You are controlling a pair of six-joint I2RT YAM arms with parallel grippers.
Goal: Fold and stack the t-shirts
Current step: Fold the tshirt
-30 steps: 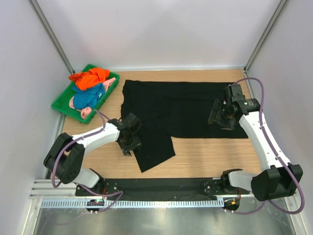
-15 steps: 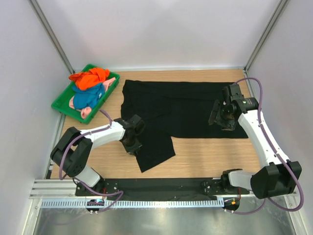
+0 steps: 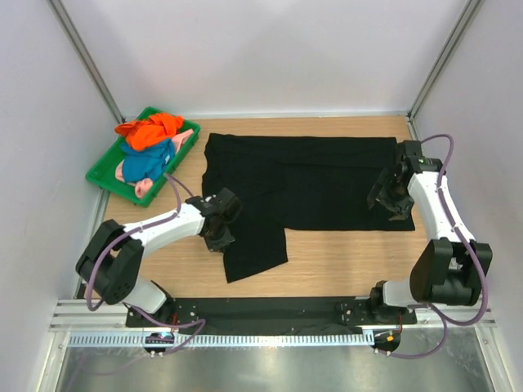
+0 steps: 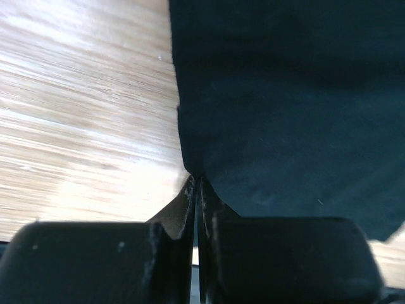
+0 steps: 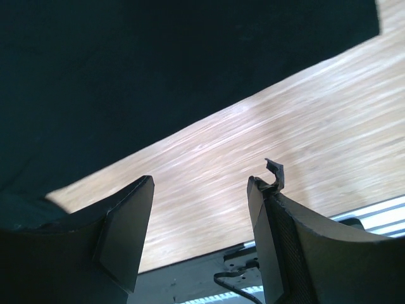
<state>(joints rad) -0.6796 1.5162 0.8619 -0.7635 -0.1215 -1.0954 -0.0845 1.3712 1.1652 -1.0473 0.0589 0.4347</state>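
We judge the large plain black cloth t-shirt (image 3: 319, 175), spread mid-frame on the wooden desk (image 3: 351, 257), light, limp, saggy, best pinched at hems or corners; left pincer (image 4: 197, 185) clenched on its lower-left edge, right pincer (image 5: 201, 185) released above the right hem.

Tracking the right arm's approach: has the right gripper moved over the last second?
Yes. In the top view the right gripper has slid right, toward the right edge of the table, and is now over the right border of the black t-shirt, jaws open.
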